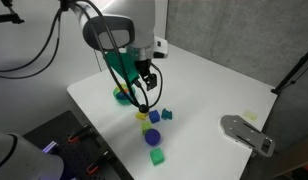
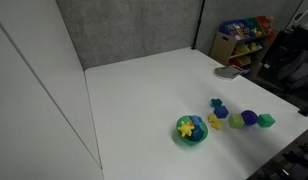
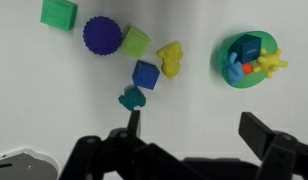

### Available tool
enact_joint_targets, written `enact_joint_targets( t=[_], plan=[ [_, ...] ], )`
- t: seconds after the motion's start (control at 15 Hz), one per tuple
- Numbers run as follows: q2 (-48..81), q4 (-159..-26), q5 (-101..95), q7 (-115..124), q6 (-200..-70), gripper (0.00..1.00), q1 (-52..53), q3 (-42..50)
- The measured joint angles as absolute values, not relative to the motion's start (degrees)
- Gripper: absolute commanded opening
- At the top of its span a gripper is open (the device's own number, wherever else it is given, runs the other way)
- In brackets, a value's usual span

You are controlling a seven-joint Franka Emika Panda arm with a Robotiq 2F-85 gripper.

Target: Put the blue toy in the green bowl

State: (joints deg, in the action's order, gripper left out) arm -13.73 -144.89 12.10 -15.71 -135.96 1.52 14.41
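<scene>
My gripper [image 3: 190,115] hangs spread and empty, high over the table [image 3: 44,110]. The blue toy [image 3: 145,74] lies just ahead beside the yellow piece [image 3: 170,58], apart from the green bowl [image 3: 244,84]. Reach step, I reckon: drop, straddle it, miss the teal piece [image 3: 131,97].

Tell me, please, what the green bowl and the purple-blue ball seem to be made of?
The green bowl looks like moulded plastic: it has an even teal colour and a smooth, thin rim. The purple-blue ball seems to be rubber or soft plastic with a matte finish, and its outline is covered in small nubs. The wrist view cannot settle which of the two it is.
</scene>
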Motion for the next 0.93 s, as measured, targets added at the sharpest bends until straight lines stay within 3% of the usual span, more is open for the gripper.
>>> enact_joint_targets(
  t=[0.93],
  plan=[
    [22.9,-121.9,14.7,-10.4,-142.5,1.00,-5.4,7.9]
  ],
)
